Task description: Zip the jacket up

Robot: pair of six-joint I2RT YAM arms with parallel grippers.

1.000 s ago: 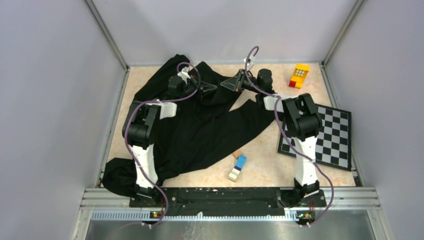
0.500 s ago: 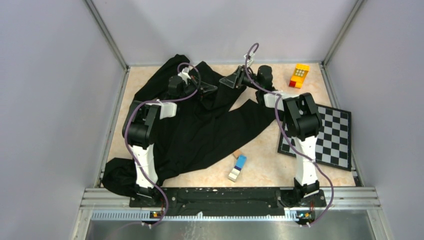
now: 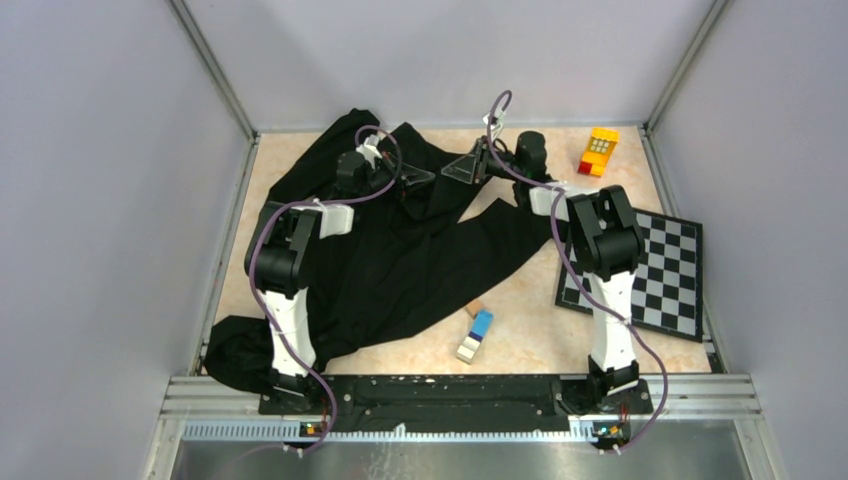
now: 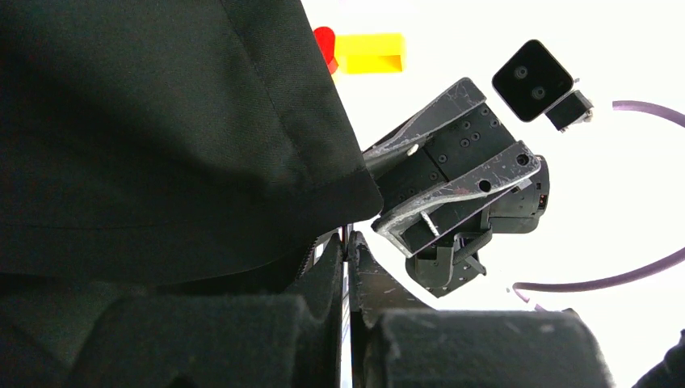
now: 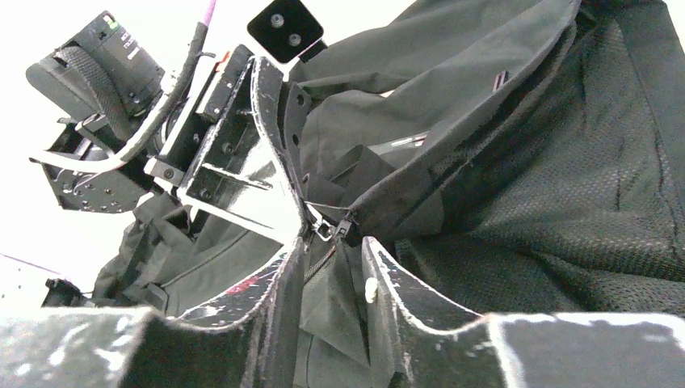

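Left of the chequered board (image 3: 640, 265), sprawled black and rumpled over most of the table: the jacket (image 3: 400, 260), front still open, one sleeve trailing toward the near edge. At its far end, well left of the board's far corner, both grippers brought together over the zip.

Found the left gripper (image 3: 420, 180) clenched tight on the jacket's front edge beside the zip teeth, the same as a second ago. Found the right gripper (image 3: 462, 168) altered: jaws nearly pinched a second ago, now parted, with the zip slider (image 5: 329, 229) and a fold of cloth lying loose in the gap just past the fingertips (image 5: 279, 279). Otherwise barely shifted in place.

Judged a release, not a grasp: no clamping seen on that side. No run of joined teeth visible below the slider, and mesh lining still exposed beside it. Taken to mean a regrip on the slider or its pull tab, not progress along the track. Task judged near its start, zip not yet drawn. Risk noted: slack edge slipping clear upon any easing of the left-hand hold.

Behind the board, a yellow block (image 3: 600, 150); off the board's near-left corner, a blue and white block (image 3: 477, 333).
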